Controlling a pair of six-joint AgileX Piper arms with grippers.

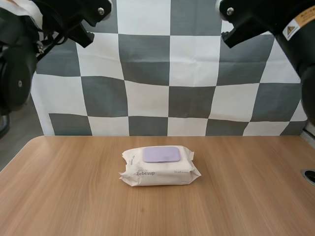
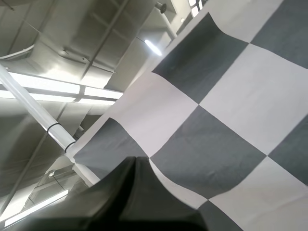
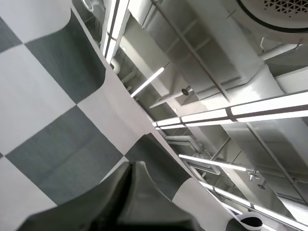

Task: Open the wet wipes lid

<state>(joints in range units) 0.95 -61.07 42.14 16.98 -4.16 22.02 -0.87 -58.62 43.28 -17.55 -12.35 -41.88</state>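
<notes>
At the middle of the tabletop (image 1: 59, 196) the wet wipes pack (image 1: 160, 172) is lying flat, purple lid (image 1: 161, 154) facing up and sitting flush, not yet opened. Nothing of the task is looking done: approaching, catching the lid edge and flipping it up are all likely remaining. Count: one pack, one lid, two arms. Left arm (image 1: 19, 59) and right arm (image 1: 290, 29) are hanging high, well apart from the pack. Left jaws and right jaws are each lying pressed together, holding nothing.
</notes>
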